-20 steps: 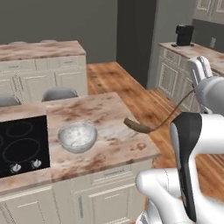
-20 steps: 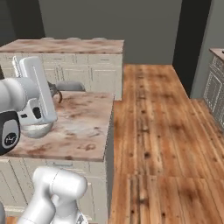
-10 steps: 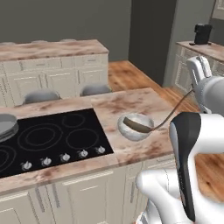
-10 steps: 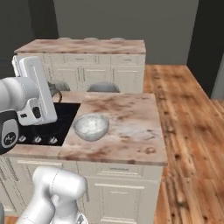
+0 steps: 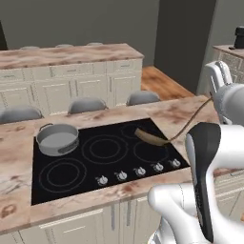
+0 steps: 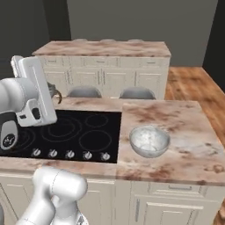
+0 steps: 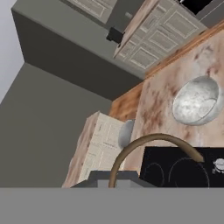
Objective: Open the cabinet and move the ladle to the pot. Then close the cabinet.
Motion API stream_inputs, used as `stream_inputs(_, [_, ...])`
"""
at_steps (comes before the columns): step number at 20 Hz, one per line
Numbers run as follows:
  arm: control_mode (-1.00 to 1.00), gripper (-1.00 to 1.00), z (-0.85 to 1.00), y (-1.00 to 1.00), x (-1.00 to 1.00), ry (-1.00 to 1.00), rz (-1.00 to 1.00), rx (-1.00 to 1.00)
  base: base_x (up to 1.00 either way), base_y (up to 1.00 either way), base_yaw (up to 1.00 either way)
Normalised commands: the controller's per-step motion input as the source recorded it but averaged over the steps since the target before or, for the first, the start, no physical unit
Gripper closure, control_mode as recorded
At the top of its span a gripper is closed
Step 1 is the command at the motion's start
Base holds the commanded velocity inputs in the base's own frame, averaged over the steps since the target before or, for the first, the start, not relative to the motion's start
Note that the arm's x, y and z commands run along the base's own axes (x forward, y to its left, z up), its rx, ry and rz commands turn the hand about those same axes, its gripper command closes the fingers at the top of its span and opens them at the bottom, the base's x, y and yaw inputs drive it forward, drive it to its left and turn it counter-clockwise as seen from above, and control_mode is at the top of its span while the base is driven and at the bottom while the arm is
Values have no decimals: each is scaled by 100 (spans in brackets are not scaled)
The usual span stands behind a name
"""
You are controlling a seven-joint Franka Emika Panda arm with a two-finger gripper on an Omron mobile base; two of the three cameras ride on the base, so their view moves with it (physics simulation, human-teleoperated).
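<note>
Driving sideways, the base has swung the cooktop (image 5: 102,159) and pot (image 5: 57,138) into sight, with the ladle (image 5: 164,136) hanging over the right burners, its handle clamped in the shut pincer. Carry the ladle leftward across the worktop (image 5: 14,186) until it sits above the pot, then lower before releasing.

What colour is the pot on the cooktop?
Grey metal pot, clearest in the left base view.

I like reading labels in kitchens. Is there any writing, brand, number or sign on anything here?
None can be read.
The knobs along the cooktop carry no legible marks.
The pot, bowl and ladle are plain.
</note>
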Motion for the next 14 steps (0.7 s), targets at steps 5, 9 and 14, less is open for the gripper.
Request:
stream_inputs(5, [100, 100, 0, 0, 0, 0, 0, 0, 74, 100, 0])
stream_inputs(9, [100, 100, 0, 0, 0, 0, 0, 0, 45, 100, 0])
stream_inputs(14, [100, 100, 0, 0, 0, 0, 0, 0, -60, 100, 8])
